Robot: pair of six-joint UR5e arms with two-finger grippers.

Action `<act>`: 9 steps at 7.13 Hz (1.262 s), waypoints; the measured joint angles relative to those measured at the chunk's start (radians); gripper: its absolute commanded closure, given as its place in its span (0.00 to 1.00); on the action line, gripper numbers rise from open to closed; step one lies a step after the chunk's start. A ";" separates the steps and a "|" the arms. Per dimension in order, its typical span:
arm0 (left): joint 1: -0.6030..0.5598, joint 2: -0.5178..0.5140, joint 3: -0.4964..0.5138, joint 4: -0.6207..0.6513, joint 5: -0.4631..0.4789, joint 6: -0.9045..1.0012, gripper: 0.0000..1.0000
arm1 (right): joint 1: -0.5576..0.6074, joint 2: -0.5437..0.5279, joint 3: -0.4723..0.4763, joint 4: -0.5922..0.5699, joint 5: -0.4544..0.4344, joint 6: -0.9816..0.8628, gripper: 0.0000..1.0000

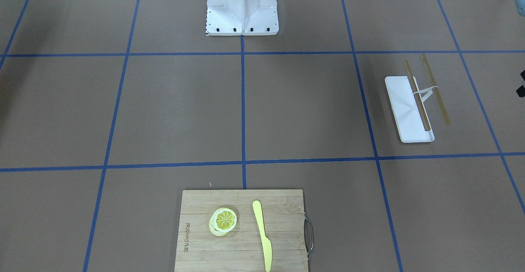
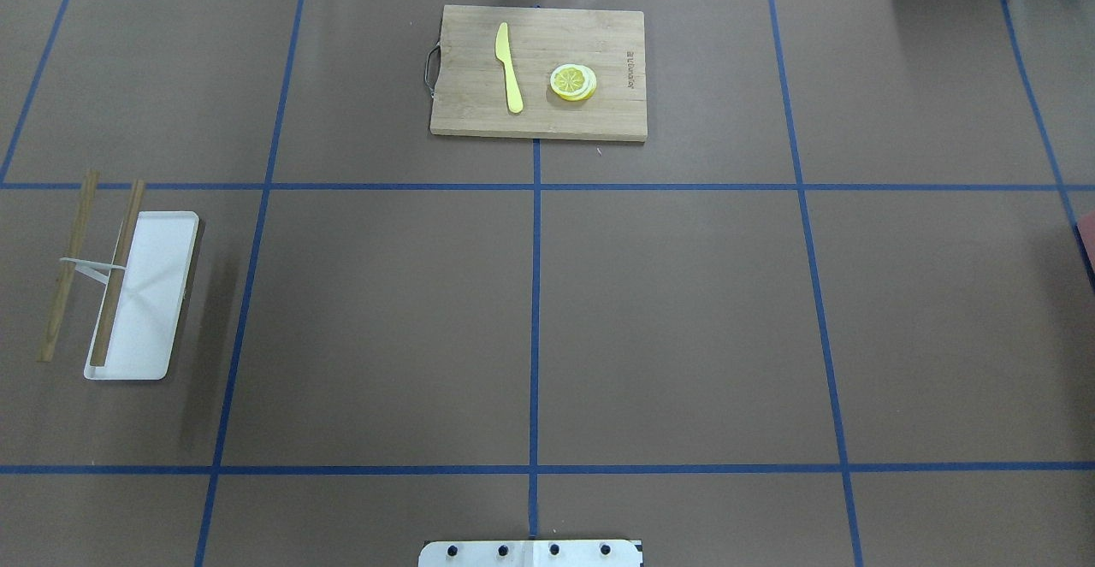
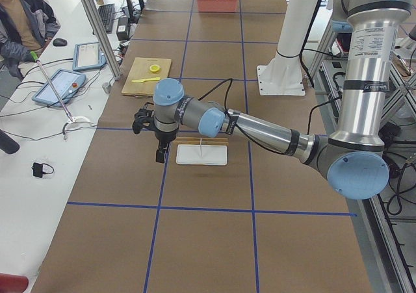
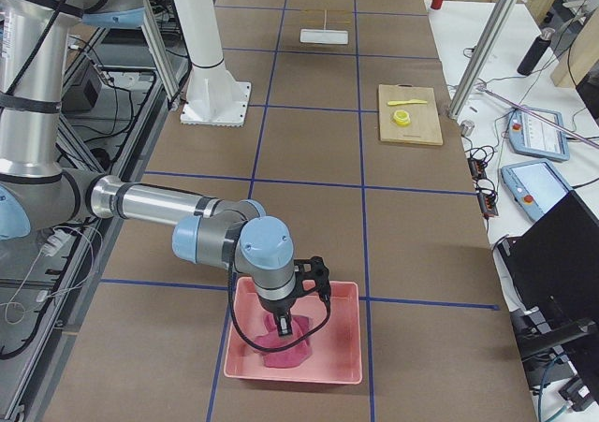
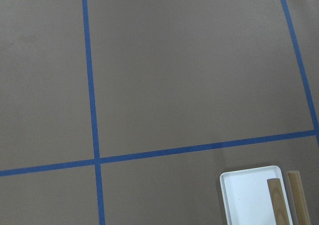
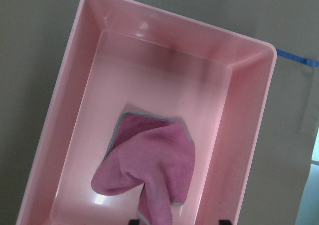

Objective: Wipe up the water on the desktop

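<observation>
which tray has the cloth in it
The pink bin, not the white tray: a crumpled pink cloth lies on its floor, while the white one carries two wooden sticks.

Spreads out flat as a wide, matte brown desktop (image 2: pixel 684 319) (papery in look). Carries thin blue tape lines (image 2: pixel 535 336) crossing into a grid of big rectangles. Runs the full length of both side views.

A long white bench (image 3: pixel 39 143) stands to one side, carrying two tablet pendants (image 3: pixel 58 86), a keyboard (image 3: pixel 106 17), a mouse (image 3: pixel 60 42) and loose cables. An operator in a grey jacket (image 3: pixel 19 20) sits at it. Slanting aluminium posts (image 3: pixel 97 26) rise from its edge. The light is even and the shadows soft.
</observation>
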 measured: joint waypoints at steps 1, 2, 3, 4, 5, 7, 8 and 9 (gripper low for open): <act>-0.001 0.016 0.006 0.011 -0.005 0.025 0.03 | -0.017 0.048 -0.055 -0.001 0.002 0.003 0.00; -0.002 0.042 0.011 0.015 -0.014 0.063 0.03 | -0.036 0.096 -0.109 -0.007 0.017 0.005 0.00; -0.003 0.068 0.020 0.016 -0.021 0.110 0.03 | -0.053 0.133 -0.141 -0.021 0.046 0.018 0.00; -0.005 0.081 0.041 0.017 -0.021 0.159 0.03 | -0.068 0.154 -0.149 -0.030 0.064 0.051 0.00; -0.013 0.084 0.067 0.018 -0.019 0.185 0.03 | -0.085 0.163 -0.149 -0.031 0.069 0.086 0.00; -0.030 0.087 0.106 0.028 -0.020 0.197 0.02 | -0.104 0.167 -0.143 -0.028 0.068 0.107 0.00; -0.035 0.088 0.111 0.056 -0.024 0.195 0.02 | -0.107 0.167 -0.140 -0.026 0.068 0.107 0.00; -0.037 0.088 0.112 0.089 -0.025 0.190 0.02 | -0.108 0.168 -0.136 -0.026 0.069 0.107 0.00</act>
